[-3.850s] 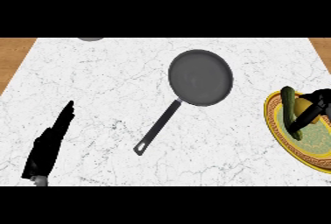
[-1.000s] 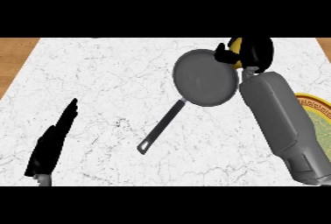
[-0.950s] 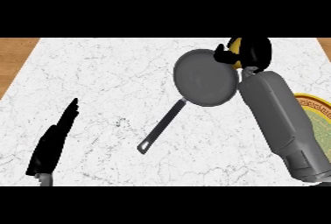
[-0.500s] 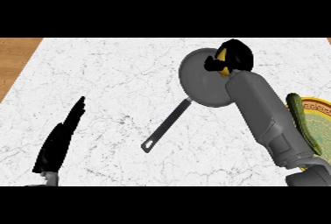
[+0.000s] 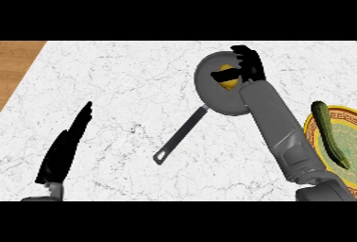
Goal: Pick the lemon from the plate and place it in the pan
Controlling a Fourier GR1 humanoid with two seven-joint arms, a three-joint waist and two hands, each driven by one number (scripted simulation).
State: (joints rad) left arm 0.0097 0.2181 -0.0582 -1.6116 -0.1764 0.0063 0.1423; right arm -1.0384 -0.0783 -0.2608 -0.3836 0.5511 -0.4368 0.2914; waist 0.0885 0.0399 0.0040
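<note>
The right hand [image 5: 245,66] has let go of the lemon [image 5: 227,76] in the pan [image 5: 222,88], fingers opened, so only moving the hand away is left.

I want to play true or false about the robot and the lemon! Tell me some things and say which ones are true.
1. The lemon is in the pan. True.
2. The right hand is down by the plate. False: it is up over the pan, next to the lemon.
3. A long green vegetable lies on the plate. True.
4. The left hand is holding the pan's handle. False: it rests open at the lower left, away from the handle.
5. The pan sits on a wooden counter. False: it sits on the white marble counter.
</note>
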